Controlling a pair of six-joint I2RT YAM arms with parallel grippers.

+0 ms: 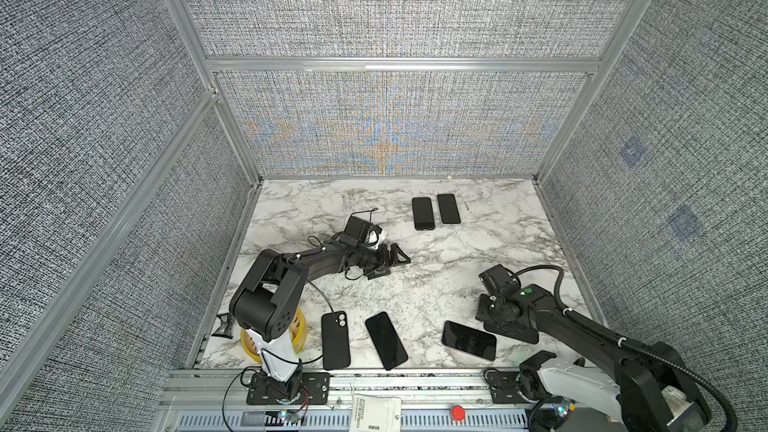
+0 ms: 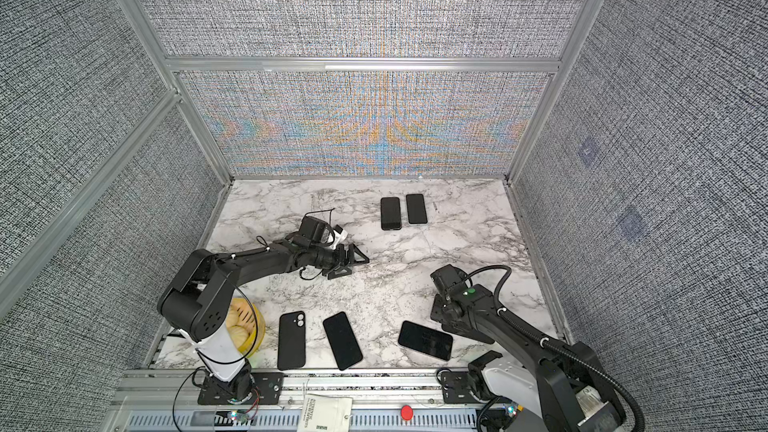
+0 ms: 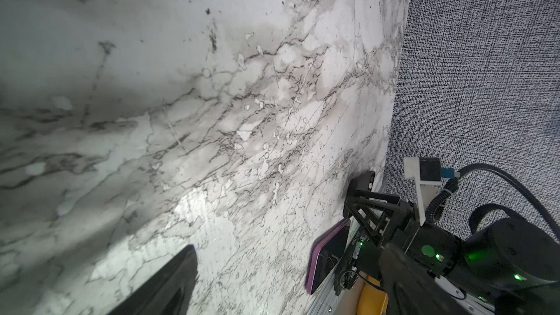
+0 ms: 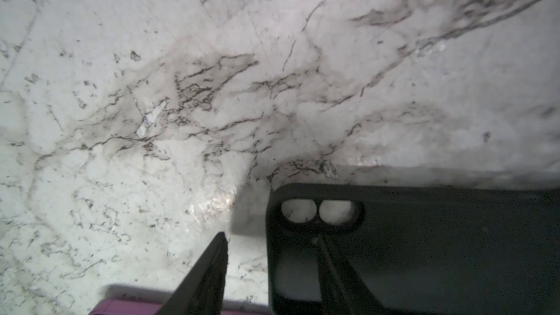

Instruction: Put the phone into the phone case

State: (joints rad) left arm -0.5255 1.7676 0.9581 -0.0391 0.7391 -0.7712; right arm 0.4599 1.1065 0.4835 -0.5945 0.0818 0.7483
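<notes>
R claw [image 4: 269, 236] part-open astride phone case [image 4: 439, 253] camera-end wall, L claw [image 1: 390, 264] open, phone [image 1: 468, 340] flat, lengthwise across table

Four phones [image 1: 385, 340], two phone cases [image 1: 334, 340], one yellow basket [image 1: 305, 328].

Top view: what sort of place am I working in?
Probably a lab robot cell: grey fabric panels in aluminium framing wall in a marble-patterned tabletop, and a red button sits at the front.
</notes>
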